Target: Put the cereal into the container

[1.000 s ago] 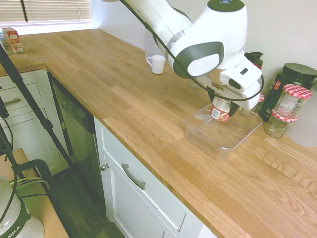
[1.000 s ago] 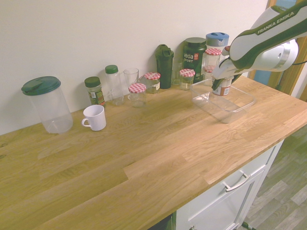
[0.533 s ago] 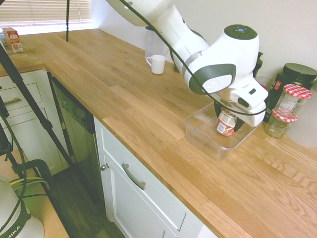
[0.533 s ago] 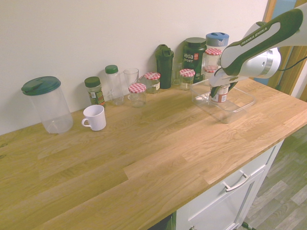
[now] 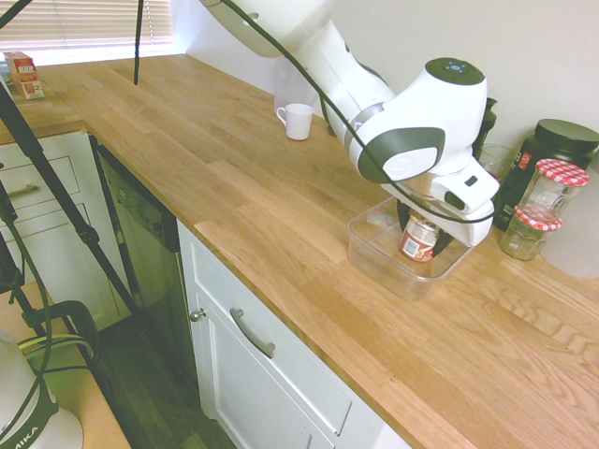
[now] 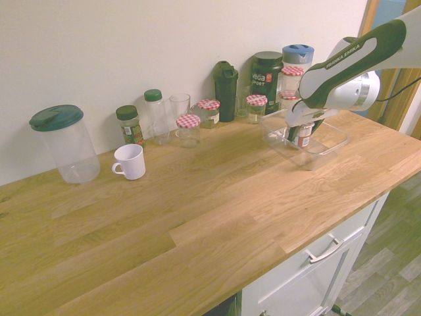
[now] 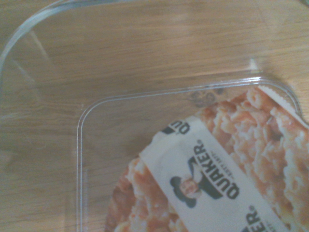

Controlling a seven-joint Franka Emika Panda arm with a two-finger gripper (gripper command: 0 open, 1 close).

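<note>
First exterior view. One gripper (image 5: 423, 232), lower right of centre, its two dark fingers closed on the cup; I have it inside the tub. One cup (image 5: 418, 245), rounded, pale-topped, labelled red and white, a little tilted. One tub (image 5: 382, 269), clear plastic, square and shallow, corners rounded. One counter (image 5: 271, 215), wood, grained in long strips. One mug (image 5: 299, 123), white, smooth, handled, upper centre. Two jars (image 5: 527, 232), glass, red-checked lids, one atop the other, right edge. One canister (image 5: 550, 154), dark, round-lidded, behind them. One carton (image 5: 25, 75), boxy, orange and white, upper left.

Second exterior view. The cup again, right of centre, within the tub's clear walls, partly hidden by the gripper. One pitcher (image 6: 74, 150), translucent, dark green lid, left. One shaker (image 6: 225, 92), dark green, tall, upper centre. One bottle (image 6: 156, 120), clear, slender, green-capped, left of the shaker.

Wrist view. The cup's top, round-edged, lower right: printed oat clusters crossed by a white band reading QUAKER. Beside it I see the tub's curved, glossy corner, with wood grain showing through.
</note>
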